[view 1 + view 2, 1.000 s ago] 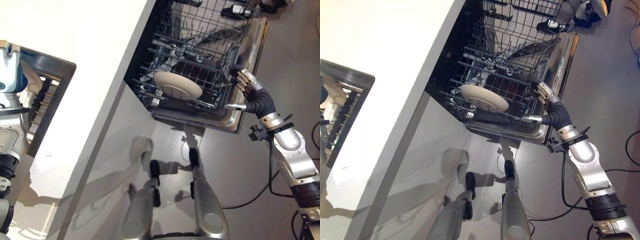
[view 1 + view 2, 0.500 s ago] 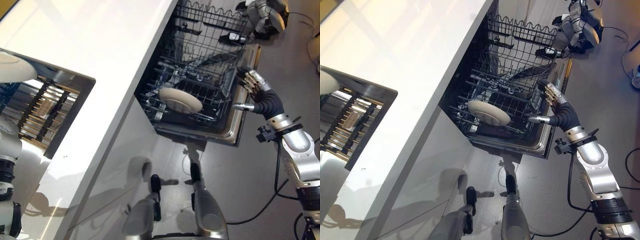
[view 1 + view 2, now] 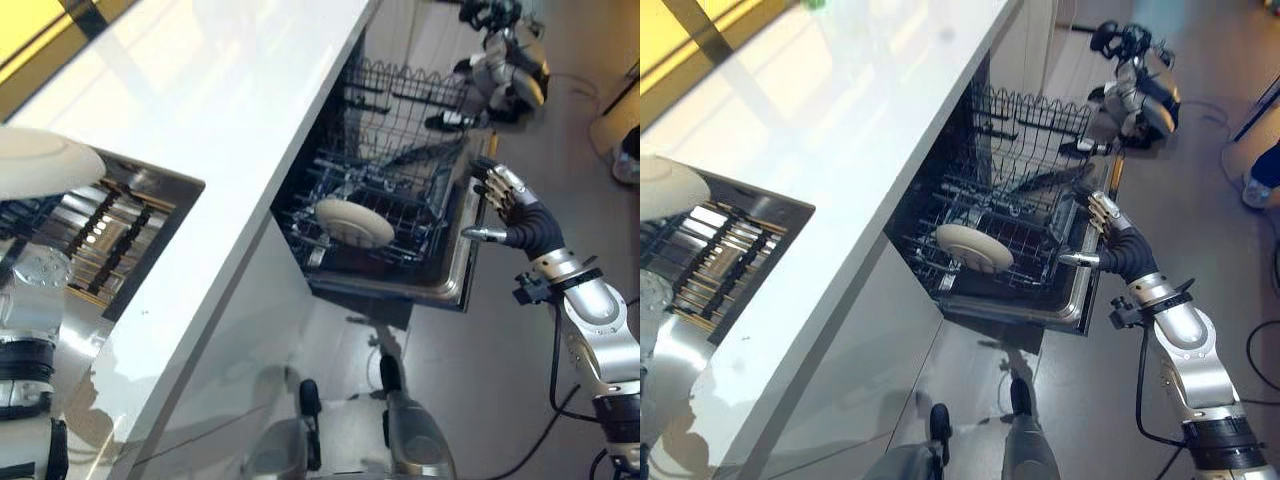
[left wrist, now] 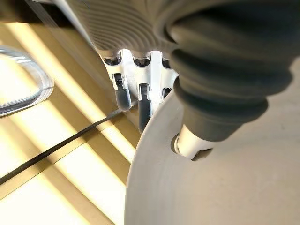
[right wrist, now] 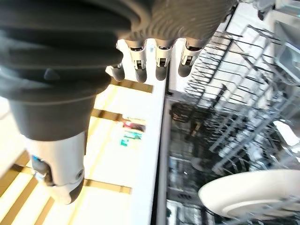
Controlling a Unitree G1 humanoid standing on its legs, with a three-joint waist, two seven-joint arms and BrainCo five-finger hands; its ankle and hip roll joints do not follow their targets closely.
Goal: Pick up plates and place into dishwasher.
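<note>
My left hand [image 4: 220, 84] is shut on a pale plate [image 4: 225, 187], thumb on its face and fingers [image 4: 140, 101] behind the rim. The head views show that plate [image 3: 40, 160] raised over the sink at the far left. A second beige plate [image 3: 353, 222] stands tilted in the lower rack [image 3: 420, 190] of the open dishwasher, also seen past my right hand as the racked plate [image 5: 253, 197]. My right hand [image 3: 508, 203] hangs open beside the outer edge of the dishwasher door [image 3: 455, 270], touching nothing; its fingers [image 5: 157, 61] are straight.
A long white counter [image 3: 250, 130] runs between the sink [image 3: 120, 240], which has a slatted rack in it, and the dishwasher. Another robot [image 3: 505, 70] stands on the floor beyond the dishwasher. A person in blue [image 3: 628, 155] shows at the right edge.
The whole view has swung, so the camera moved. The plate in my left hand now shows above the sink. My right hand stays open by the door's edge.
</note>
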